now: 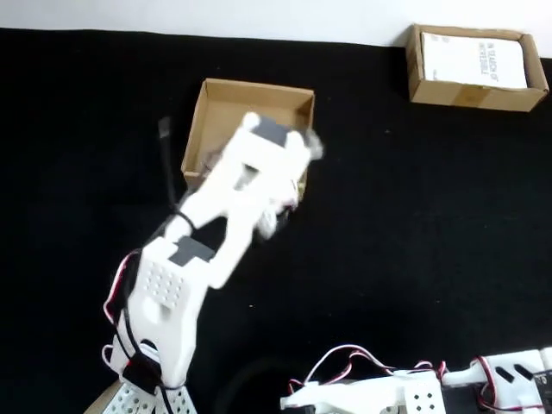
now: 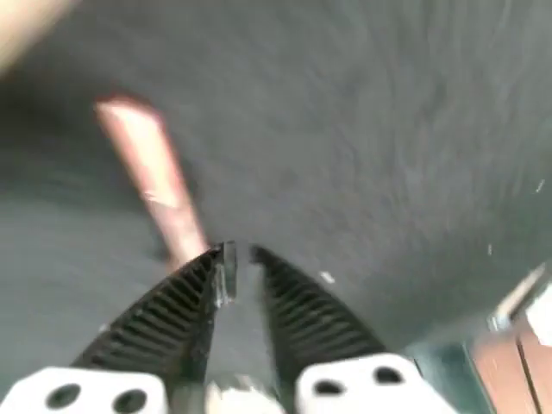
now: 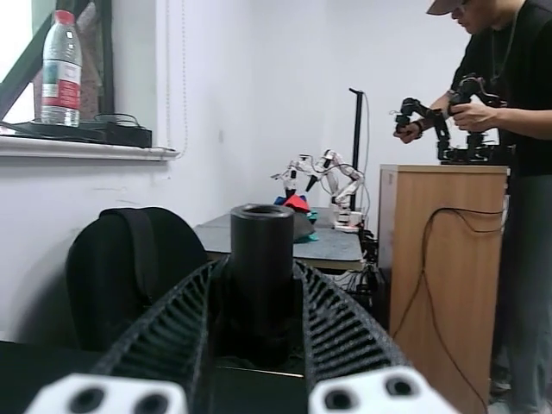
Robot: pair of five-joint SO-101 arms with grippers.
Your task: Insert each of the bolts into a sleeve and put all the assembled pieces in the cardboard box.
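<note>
My right gripper [image 3: 259,269] is shut on a black sleeve [image 3: 261,233], which stands upright between the fingers with its open end showing. That arm [image 1: 414,397] is raised at the table's front edge. My left arm [image 1: 233,198] stretches over the black mat to the cardboard box [image 1: 216,99], its gripper [image 1: 278,211] by the box's near right corner. In the left wrist view the gripper [image 2: 238,255] is nearly closed, with nothing clearly between its fingers. It hangs over the mat beside a blurred cardboard edge [image 2: 151,172].
A second cardboard box [image 1: 416,65] holding a white sheet sits at the back right. A thin black rod or cable [image 1: 168,164] runs beside the near box. Behind the table a person [image 3: 509,129] handles other arms on a wooden cabinet.
</note>
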